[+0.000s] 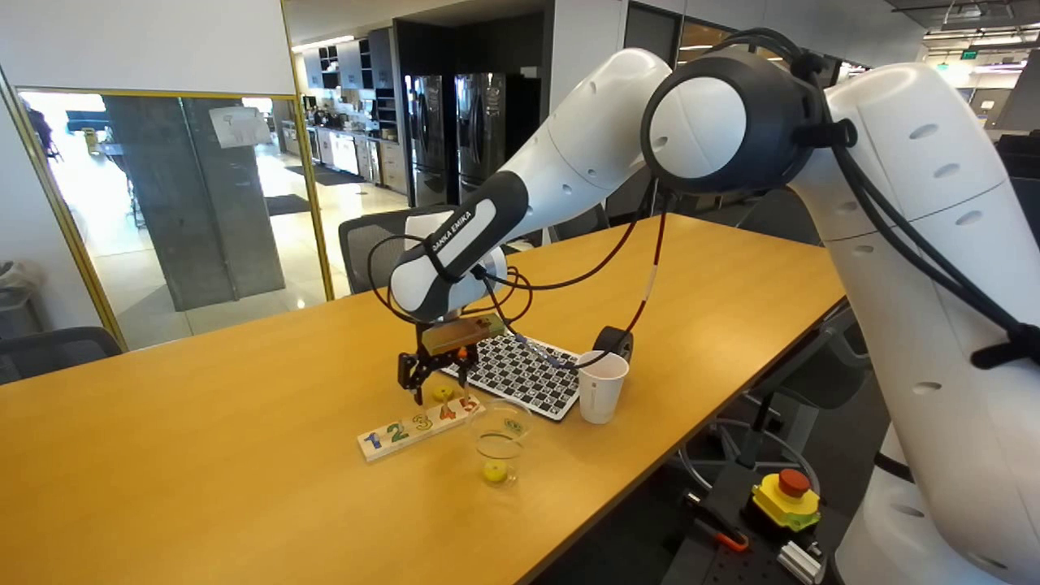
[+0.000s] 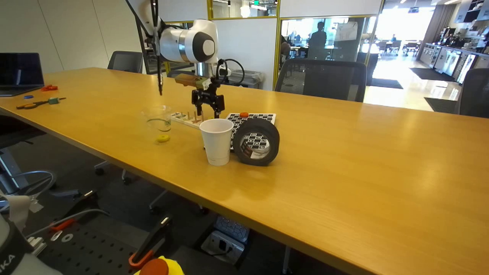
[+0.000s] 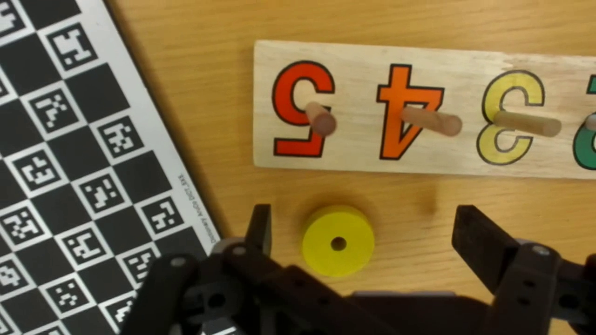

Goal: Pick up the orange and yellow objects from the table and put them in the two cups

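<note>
Yellow disc (image 3: 338, 256) with a small hole in its centre lies flat on the wooden table (image 1: 203, 439), between the pale number strip (image 3: 356, 107) and the checkered board (image 1: 512, 378). It is near the strip's end with the figure 5, and apart from both. The gripper (image 2: 208, 112) is above this place, pointing downward, and its fingers (image 3: 484, 246) are spread wide. In the wrist view the disc shows between these fingers, with a gap on each side, nearer to one of them than to the other. Whether the fingers reach down to the height of the disc, I cannot tell.

A second yellow piece (image 1: 495, 471) lies at the bottom of the clear cup (image 1: 500, 443); in both exterior views it is seen through the side. This cup stands upright near the strip. The orange piece (image 2: 243, 115) lies on the checkered board, at its far edge in an exterior view. The white cup (image 2: 216, 143) stands upright near the board, and just beside it is a black roll (image 2: 256, 126), standing on its edge; whether these two touch, I cannot tell.

From the strip several thin pegs (image 3: 433, 121) rise. Farther along the table, in an exterior view, are a laptop (image 2: 21, 70) and a tool with orange handles (image 2: 32, 104).
</note>
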Motion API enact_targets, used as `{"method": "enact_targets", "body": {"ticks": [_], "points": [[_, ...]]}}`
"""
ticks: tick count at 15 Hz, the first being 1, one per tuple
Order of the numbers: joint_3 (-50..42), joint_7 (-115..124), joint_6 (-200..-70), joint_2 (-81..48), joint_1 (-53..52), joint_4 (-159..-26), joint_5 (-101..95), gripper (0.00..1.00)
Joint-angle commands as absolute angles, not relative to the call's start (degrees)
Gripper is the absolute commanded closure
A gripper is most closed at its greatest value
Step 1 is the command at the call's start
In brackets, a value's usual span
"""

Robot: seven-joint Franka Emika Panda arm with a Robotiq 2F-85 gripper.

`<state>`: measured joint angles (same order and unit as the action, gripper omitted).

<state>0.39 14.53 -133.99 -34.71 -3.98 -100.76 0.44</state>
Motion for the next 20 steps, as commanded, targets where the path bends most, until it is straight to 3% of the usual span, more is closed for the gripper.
{"method": "enact_targets", "body": {"ticks": [1, 14, 16, 20], "points": [[0.78, 12.83, -131.84, -35.27, -3.55, -98.62, 2.19, 0.0], [0.83, 12.65, -129.86, -37.05, -3.49, -95.97, 2.45, 0.0], [0.77, 12.55, -130.49, -37.32, -3.52, -95.94, 2.35, 0.26], [0.32, 13.31, -130.71, -36.9, -3.8, -96.15, 1.99, 0.58]]}}
